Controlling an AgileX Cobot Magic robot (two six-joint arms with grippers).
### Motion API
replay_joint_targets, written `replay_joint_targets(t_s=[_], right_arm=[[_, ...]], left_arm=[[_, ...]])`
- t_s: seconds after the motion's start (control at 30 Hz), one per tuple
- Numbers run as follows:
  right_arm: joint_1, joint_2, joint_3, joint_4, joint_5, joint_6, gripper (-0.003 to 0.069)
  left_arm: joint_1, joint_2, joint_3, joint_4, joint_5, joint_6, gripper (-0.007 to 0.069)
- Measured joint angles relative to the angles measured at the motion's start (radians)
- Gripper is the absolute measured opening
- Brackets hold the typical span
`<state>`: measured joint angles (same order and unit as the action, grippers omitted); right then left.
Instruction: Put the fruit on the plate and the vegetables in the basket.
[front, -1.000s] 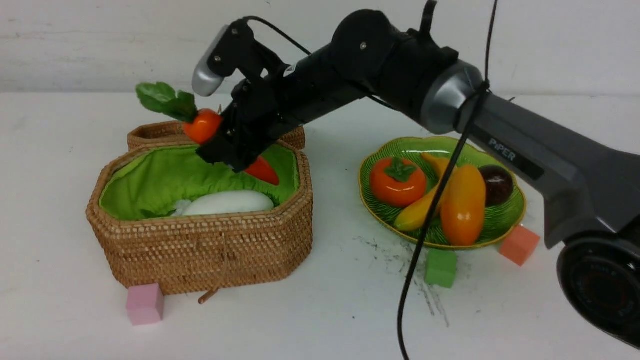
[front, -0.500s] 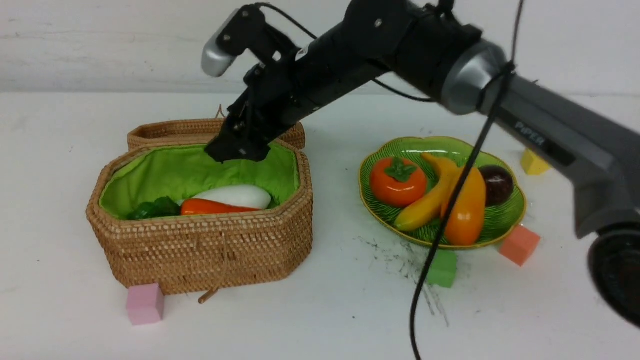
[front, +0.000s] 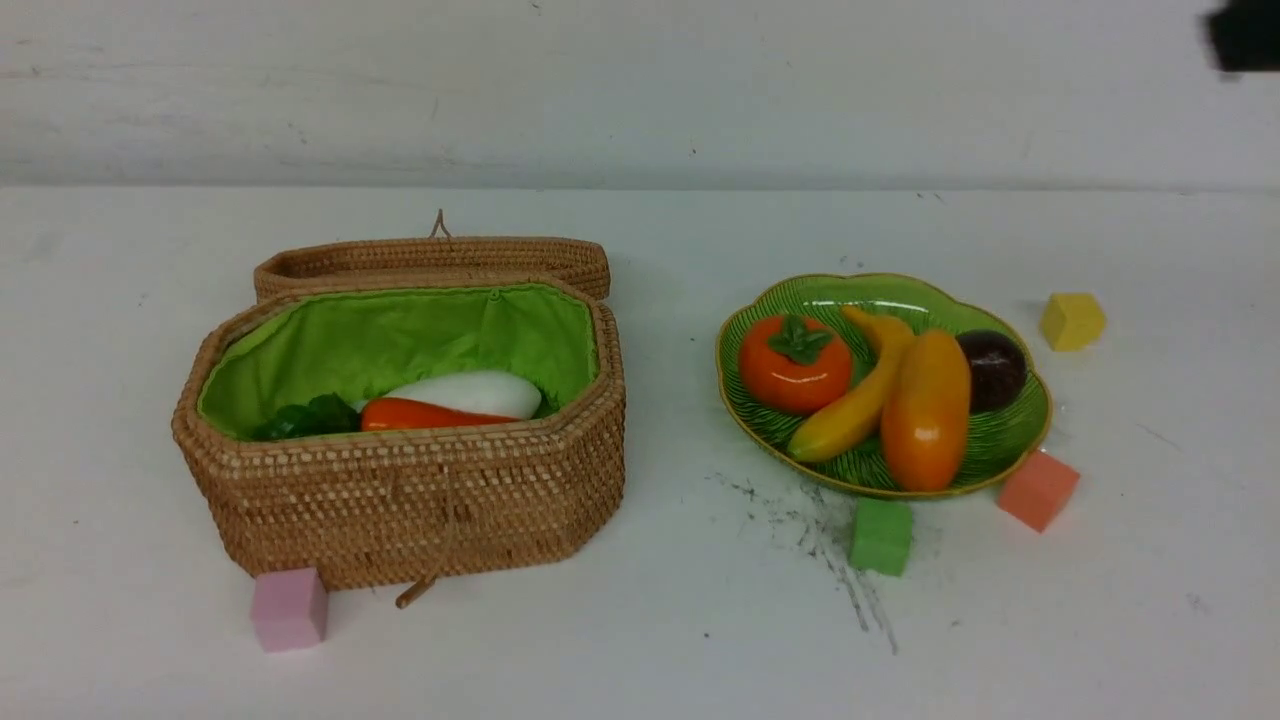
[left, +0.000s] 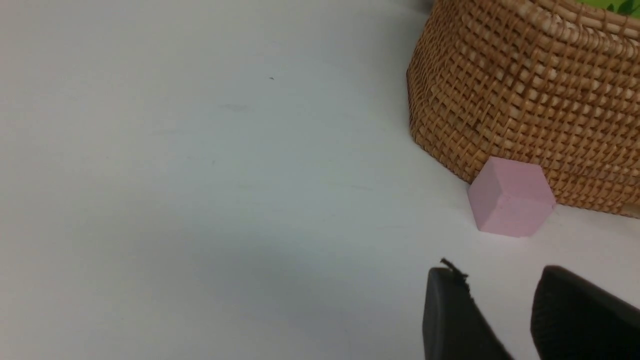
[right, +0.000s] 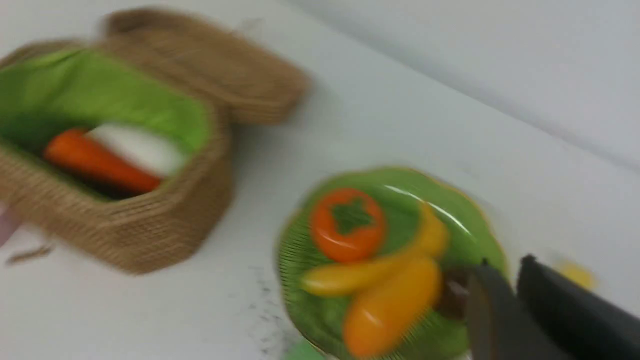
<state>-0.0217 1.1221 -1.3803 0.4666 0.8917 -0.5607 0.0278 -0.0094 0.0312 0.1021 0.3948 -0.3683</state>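
The right wrist view is smeared with motion blur, so edges of the basket (right: 125, 165) and the plate (right: 390, 260) are soft, and the mangosteen (right: 452, 300) is half hidden behind the right gripper (right: 505, 272), whose two dark fingers are nearly shut, still closing, with nothing between them. In the front view only a dark scrap of an arm shows at the upper right corner; a second ago the right arm reached across the scene with the carrot held over the basket, and half a second ago it was lifting away empty. Now the carrot (front: 430, 413) lies inside the basket (front: 400, 500) on its side, long axis roughly level, leaves (front: 305, 417) toward the robot's left and tip toward the right, resting against the white radish (front: 470, 392) behind it; the basket rim cuts off their lower parts, and no eggplant can be made out. On the plate (front: 1010, 440) the mango (front: 927, 410) lies with its long axis running near to far, the banana (front: 850, 410) slants across beside it, and the persimmon (front: 795, 362) sits cap up. The left gripper (left: 500, 280) shows only two dark fingertips at the frame edge, parted with bare table between them; a pink cube (left: 510, 197) sits just beyond the tips, touching the basket wall.
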Motion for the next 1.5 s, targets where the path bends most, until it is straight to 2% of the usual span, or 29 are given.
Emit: replay_joint_targets(t_s=[0.1,0.33,0.83,1.27,1.43,1.5], right_arm=[[-0.063,-0.253,0.248,-0.015,-0.096,0.053,-0.0008],[-0.02,-0.568,0.59,-0.043,-0.171,0.177,-0.0008],[-0.013,-0.878,0.636,-0.076,-0.221,0.177,-0.0007],[-0.031,-0.94,0.638,-0.111,-0.226,0.181,-0.0003],[-0.042,-0.952,0.717,-0.225,-0.24,0.299,-0.0001],[-0.042,-0.975,0.822,-0.33,-0.245,0.41,0.0]], left_arm=[[0.0,0.0,0.0,0.0,0.0,0.0,0.0239],[0.0,0.0,0.0,0.0,0.0,0.001,0.0239],[0.0,0.0,0.0,0.0,0.0,0.001,0.0239],[0.0,0.0,0.0,0.0,0.0,0.001,0.0239],[0.0,0.0,0.0,0.0,0.0,0.001,0.0239],[0.0,0.0,0.0,0.0,0.0,0.001,0.0239]])
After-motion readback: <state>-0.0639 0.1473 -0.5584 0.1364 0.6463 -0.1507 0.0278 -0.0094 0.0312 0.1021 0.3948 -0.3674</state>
